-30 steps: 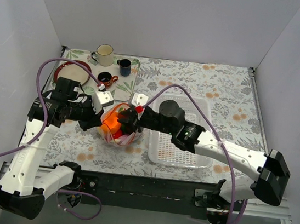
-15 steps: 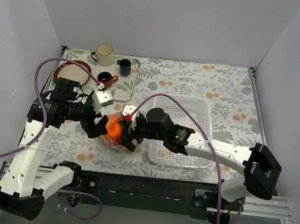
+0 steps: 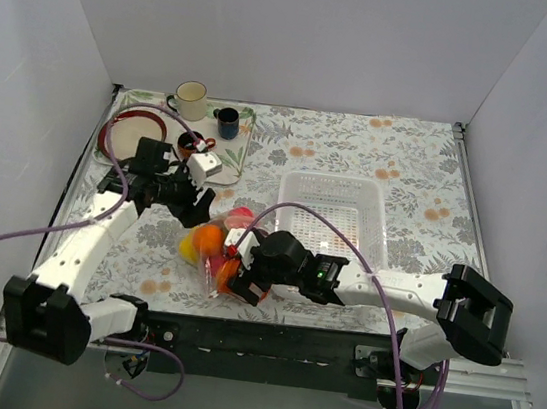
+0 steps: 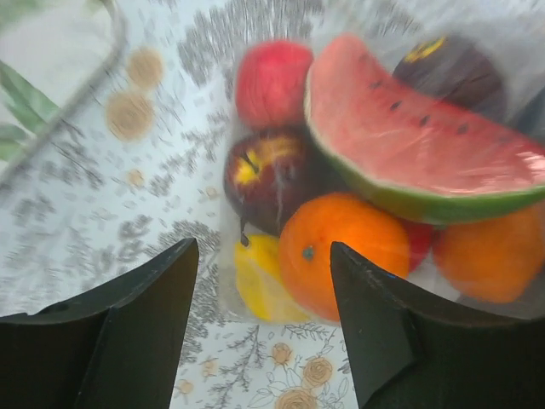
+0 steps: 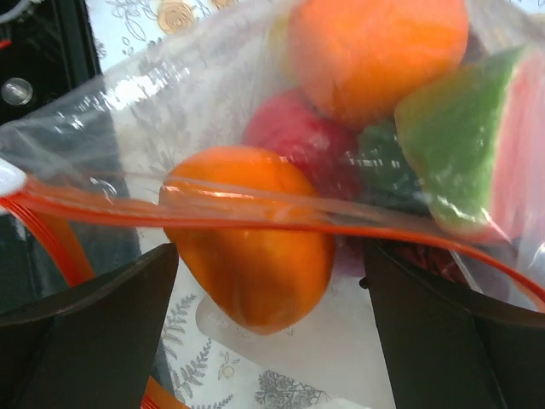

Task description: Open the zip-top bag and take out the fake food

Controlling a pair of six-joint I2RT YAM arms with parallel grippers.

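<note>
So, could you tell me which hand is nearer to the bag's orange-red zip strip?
Right. The zip strip runs just ahead of the right hand; the left hand faces the bag's opposite end.

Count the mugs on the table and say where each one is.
3, all at the far left: cream mug at the back, dark blue mug just right of it, small dark mug nearer the front. None looks hidden.
</note>
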